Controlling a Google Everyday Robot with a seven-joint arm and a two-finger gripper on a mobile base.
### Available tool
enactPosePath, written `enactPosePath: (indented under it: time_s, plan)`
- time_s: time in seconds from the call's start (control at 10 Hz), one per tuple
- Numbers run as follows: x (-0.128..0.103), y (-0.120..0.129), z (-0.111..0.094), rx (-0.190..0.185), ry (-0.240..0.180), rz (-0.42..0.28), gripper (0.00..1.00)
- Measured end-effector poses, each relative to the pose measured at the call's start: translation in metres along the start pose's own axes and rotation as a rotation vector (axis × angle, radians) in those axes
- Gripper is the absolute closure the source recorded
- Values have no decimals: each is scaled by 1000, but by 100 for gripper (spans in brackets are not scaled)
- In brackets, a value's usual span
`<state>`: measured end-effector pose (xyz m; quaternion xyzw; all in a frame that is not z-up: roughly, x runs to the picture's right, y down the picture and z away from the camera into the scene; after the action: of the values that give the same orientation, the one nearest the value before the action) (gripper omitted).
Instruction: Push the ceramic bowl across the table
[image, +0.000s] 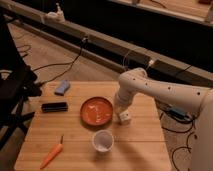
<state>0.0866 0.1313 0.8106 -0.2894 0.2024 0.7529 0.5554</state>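
The gripper (124, 117) is low over the counter (142, 147), above the right half of the wooden top. It is at the lower end of the white arm (150, 88), and whether it is open or closed cannot be told from this view. The arm reaches in from the right edge of the view, bends at a rounded joint above the counter's far right part, and drops to the gripper.

The ceramic bowl (96, 111) lies just to the left of the gripper as seen here, near the middle of the counter. Its right rim is very close to the gripper; whether the two touch cannot be told. The bowl sits flat and upright, orange-red with pale smudges inside.

In front of the bowl, nearer the camera, a small white cup (102, 141) stands upright, apart from both bowl and gripper. Left of the bowl, a dark flat rectangular object (54, 106) lies on the counter. Beyond that, near the far left corner, lies a small blue object (62, 88). A carrot (52, 155) lies at an angle near the front left corner.

Off the counter, a black chair (12, 92) stands at the left, and cables (60, 62) trail over the floor behind.
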Motion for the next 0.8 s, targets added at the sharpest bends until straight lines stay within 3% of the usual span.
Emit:
enactPosePath:
  time_s: [0.5, 0.8]
  plan:
    - [16, -15, 49, -54, 123, 114, 100]
    - [13, -23, 67, -59, 152, 132, 100]
